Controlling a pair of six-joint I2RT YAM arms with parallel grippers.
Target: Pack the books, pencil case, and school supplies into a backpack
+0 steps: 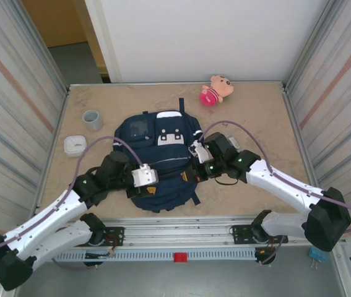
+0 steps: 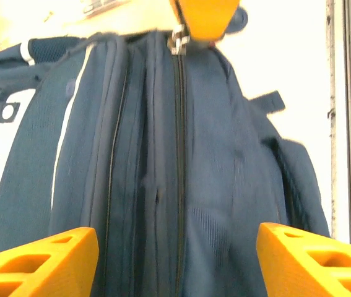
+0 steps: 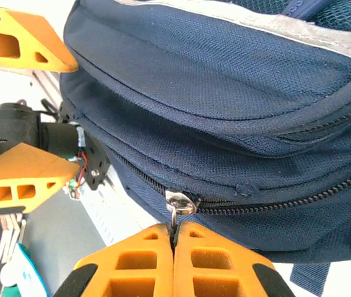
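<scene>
Right hand [image 3: 174, 238]: pinched closed on zipper pull [image 3: 179, 203] of backpack [image 3: 225, 93].
Left hand [image 2: 176, 241]: spread wide, empty, backpack seam lying between its fingers.

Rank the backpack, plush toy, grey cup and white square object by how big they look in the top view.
1. backpack, largest by far.
2. pink plush toy.
3. grey cup and white square object: these look about alike, so I won't rank them.
</scene>
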